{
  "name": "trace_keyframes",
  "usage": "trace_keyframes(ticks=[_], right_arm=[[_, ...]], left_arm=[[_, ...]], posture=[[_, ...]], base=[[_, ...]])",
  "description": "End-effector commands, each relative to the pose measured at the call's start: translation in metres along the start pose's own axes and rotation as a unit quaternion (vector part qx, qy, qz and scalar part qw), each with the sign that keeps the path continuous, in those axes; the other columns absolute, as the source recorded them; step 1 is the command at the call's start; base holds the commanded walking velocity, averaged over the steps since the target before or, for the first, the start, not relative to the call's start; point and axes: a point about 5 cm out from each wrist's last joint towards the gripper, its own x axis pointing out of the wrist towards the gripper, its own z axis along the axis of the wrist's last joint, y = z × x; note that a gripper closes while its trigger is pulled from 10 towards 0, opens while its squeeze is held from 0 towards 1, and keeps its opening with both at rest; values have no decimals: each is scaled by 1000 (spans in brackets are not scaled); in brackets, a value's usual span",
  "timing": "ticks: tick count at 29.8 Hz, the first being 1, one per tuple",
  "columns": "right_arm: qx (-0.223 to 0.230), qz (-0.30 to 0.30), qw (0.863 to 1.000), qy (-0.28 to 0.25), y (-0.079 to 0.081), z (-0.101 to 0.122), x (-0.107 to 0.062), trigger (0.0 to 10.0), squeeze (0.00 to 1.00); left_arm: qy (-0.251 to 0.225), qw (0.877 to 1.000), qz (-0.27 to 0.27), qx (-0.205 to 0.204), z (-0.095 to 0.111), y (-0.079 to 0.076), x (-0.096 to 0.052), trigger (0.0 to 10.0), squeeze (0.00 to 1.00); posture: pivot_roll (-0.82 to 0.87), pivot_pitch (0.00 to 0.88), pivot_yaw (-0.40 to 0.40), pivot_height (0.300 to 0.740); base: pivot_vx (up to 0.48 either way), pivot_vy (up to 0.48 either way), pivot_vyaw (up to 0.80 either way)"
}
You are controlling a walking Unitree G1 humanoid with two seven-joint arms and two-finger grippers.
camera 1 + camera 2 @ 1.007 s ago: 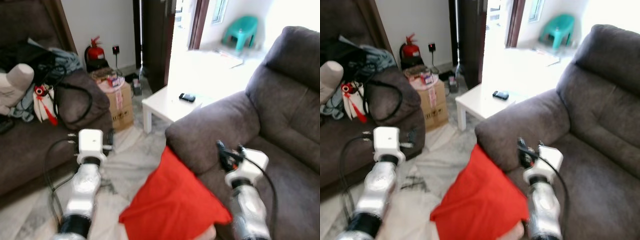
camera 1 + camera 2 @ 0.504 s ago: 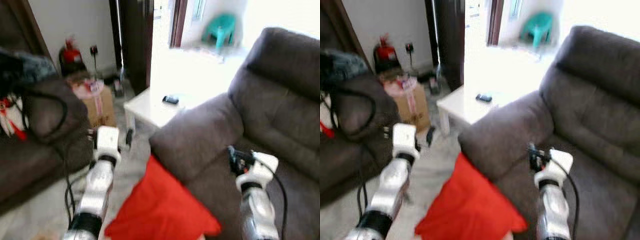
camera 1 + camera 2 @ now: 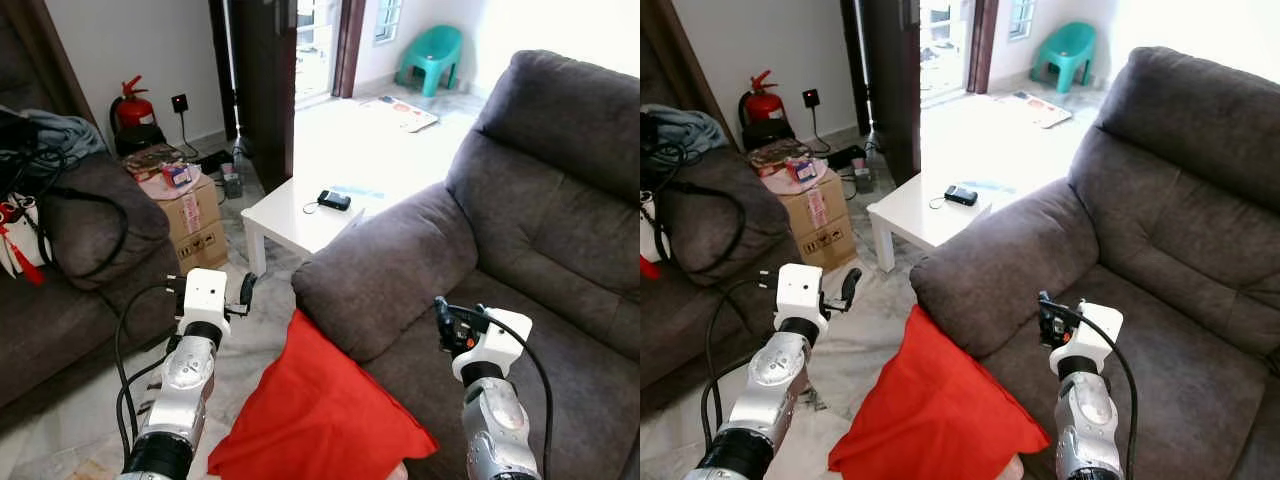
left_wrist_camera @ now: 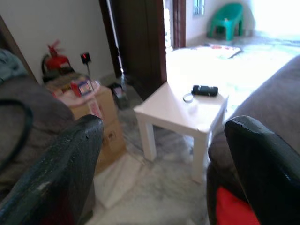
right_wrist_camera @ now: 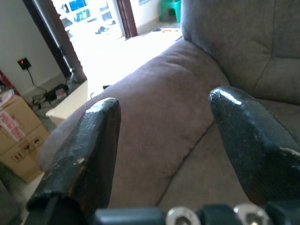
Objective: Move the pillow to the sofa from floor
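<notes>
A red pillow (image 3: 320, 410) stands on a corner low between my two arms, leaning against the armrest (image 3: 390, 270) of the grey sofa (image 3: 540, 230). My left gripper (image 3: 243, 291) is raised beside the pillow's upper left, above the marble floor. It is open, with nothing between its fingers (image 4: 61, 168); a red corner of the pillow (image 4: 234, 211) shows in the left wrist view. My right gripper (image 3: 444, 321) is over the sofa seat just right of the armrest. It is open too, its fingers (image 5: 89, 150) pointing at the armrest.
A low white table (image 3: 300, 215) with a dark phone (image 3: 333, 200) stands ahead by the armrest. A cardboard box (image 3: 190, 215), a fire extinguisher (image 3: 130, 105) and a second, cluttered brown sofa (image 3: 80, 250) lie to the left. Cables trail on the floor.
The camera has swung right, so the sofa fills more of the view. The pillow still sits between my arms. Both grippers remain open and hold nothing.
</notes>
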Motion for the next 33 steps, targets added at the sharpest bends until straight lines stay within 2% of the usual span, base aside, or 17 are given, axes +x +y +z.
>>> trace_keyframes(ticks=[1,5,8,15,19,33], right_arm=[[6,0,1000,-30,1,10,2,10000,0],[-2,8,998,-62,4,19,1,10000,0],[5,12,997,-74,6,23,-3,10000,0],[2,15,998,-64,4,18,-6,10000,0],[-11,34,998,-57,11,18,-5,10000,0],[-9,35,998,-49,9,20,-1,10000,0]], left_arm=[[-28,999,5,22,12,0,3,10000,0],[-65,997,26,15,29,4,7,10000,0],[-76,996,17,33,34,5,6,10000,0],[-64,997,24,39,28,5,3,10000,0],[-51,998,23,43,21,3,-1,10000,0],[-52,998,28,38,22,4,0,10000,0]], posture=[[-2,0,-58,740],[0,0,-58,740],[-5,0,-53,740],[-2,0,-55,740],[-2,0,-58,740],[-9,0,-58,740]], base=[[0,0,0],[0,0,0],[0,0,0],[0,0,0],[0,0,0],[0,0,0]])
